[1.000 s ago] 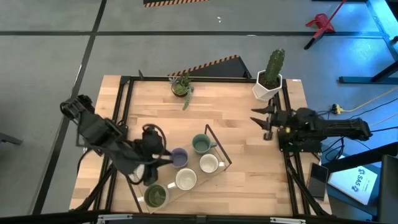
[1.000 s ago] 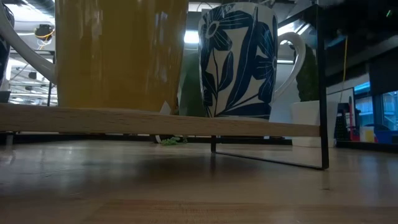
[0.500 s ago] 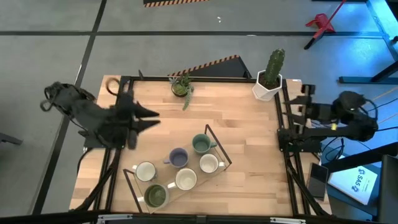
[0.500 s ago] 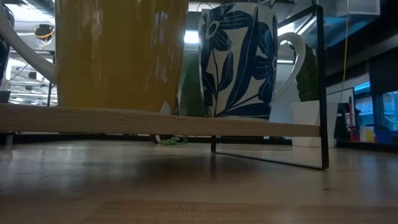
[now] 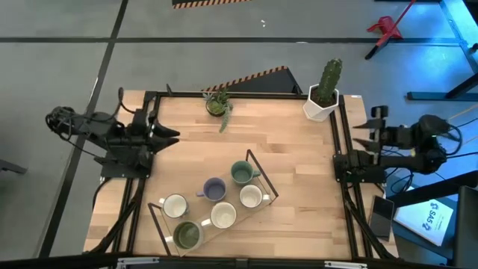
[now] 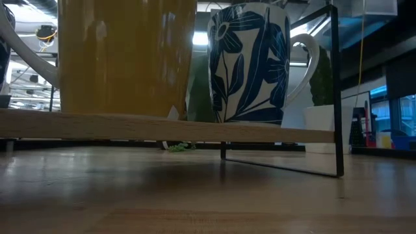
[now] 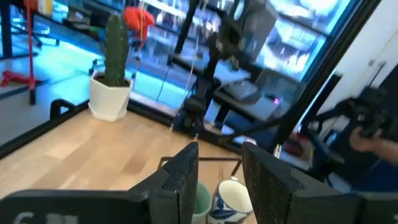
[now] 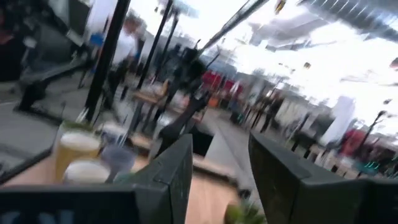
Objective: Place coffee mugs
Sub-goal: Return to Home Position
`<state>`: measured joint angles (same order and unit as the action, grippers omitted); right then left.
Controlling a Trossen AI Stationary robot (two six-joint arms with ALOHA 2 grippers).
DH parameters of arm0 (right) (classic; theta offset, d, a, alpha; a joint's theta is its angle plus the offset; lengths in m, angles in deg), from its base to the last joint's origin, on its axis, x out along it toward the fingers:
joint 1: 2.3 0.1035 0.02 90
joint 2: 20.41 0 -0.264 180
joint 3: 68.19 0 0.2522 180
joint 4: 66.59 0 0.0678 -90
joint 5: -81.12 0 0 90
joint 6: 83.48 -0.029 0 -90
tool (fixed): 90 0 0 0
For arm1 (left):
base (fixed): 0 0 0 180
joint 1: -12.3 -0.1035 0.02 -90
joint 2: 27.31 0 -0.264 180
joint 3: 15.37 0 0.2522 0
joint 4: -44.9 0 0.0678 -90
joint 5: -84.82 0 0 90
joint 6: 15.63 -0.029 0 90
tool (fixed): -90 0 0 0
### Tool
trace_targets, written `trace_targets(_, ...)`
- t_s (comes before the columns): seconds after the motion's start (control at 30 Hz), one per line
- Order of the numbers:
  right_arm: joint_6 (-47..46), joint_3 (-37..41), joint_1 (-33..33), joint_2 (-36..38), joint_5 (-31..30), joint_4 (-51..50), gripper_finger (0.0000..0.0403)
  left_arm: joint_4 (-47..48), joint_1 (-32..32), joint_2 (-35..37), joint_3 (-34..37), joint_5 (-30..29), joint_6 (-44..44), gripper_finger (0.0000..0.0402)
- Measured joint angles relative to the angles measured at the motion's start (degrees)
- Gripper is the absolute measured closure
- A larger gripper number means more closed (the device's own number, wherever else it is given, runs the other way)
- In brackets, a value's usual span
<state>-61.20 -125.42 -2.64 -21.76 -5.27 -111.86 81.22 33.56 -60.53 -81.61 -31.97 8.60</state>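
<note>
Both arms have pulled back to the table's (image 5: 284, 138) sides since 1 s ago, when the left arm was high over the shelf (image 5: 263, 178). 6 coffee mugs (image 5: 222, 215) stand in 2 rows on that wire-framed shelf, near the table's front edge: 1 teal, 1 lavender, 3 white, 1 olive. Left gripper (image 5: 169, 134) hangs by the left rail, fingers narrowly apart, empty. Right gripper (image 8: 221, 146) sits at the right rail, fingers apart, also empty. Cactus pot (image 5: 321, 103) at back right, well clear. Likely risk: mugs are packed close, so any later reach-in could nudge 1 into its neighbour or toward the board's edge.
</note>
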Motion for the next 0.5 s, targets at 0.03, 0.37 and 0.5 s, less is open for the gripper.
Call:
trace_targets(0.03, -0.4, 1.0, 0.0, 0.7, 0.0, -1.7, 0.0260, -1.4, -0.5, 2.2, 2.4, 0.3, 0.0, 0.0285)
trace_targets(0.37, -8.7, 16.8, -0.1, 1.1, 4.0, 8.5, 0.0260, -12.5, -2.2, 18.3, 22.2, 4.1, 2.7, 0.0285)
trace_targets(0.5, -11.4, 25.5, -0.1, 1.1, 5.1, 15.8, 0.0260, -13.5, -2.2, 22.5, 27.3, 4.5, 4.2, 0.0285)
